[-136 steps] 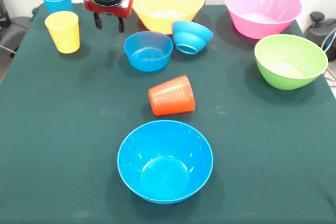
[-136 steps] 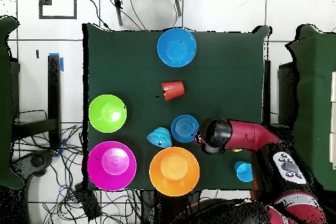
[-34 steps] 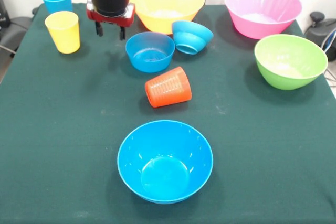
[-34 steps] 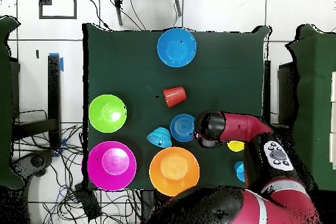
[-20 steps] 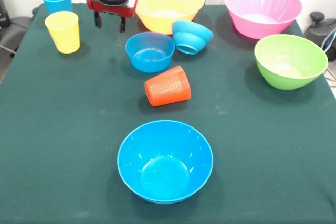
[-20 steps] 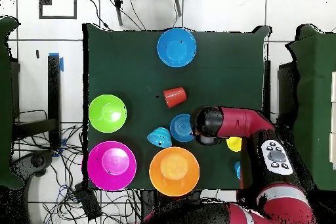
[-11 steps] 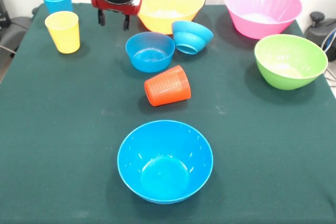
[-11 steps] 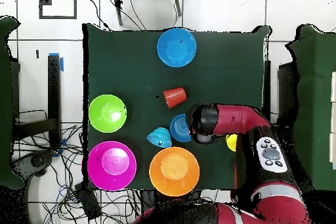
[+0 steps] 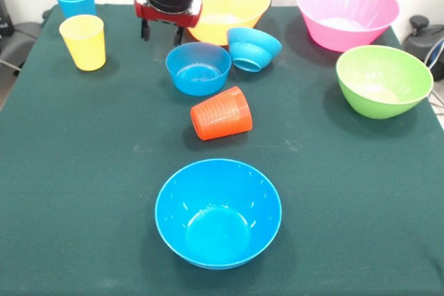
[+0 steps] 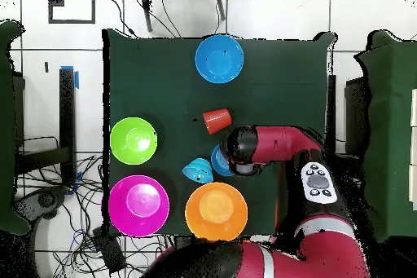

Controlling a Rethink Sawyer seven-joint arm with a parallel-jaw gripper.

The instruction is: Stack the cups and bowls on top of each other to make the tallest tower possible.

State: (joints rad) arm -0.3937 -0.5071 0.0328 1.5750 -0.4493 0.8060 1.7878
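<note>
claw (image 9: 162, 33): prongs apart, empty | cups (image 9: 82, 41): 3; orange-red one on its side | bowls (image 9: 218, 211): 6; none stacked

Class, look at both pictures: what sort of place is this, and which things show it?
Probably a robotics lab or test room: a red robot arm over a green-covered table of bright plastic bowls, with loose cables on a tiled floor.

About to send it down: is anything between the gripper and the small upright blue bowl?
Nothing visible. The open gripper hangs just above the edge of the small blue plastic bowl. The tipped ridged blue bowl sits beside it.
</note>
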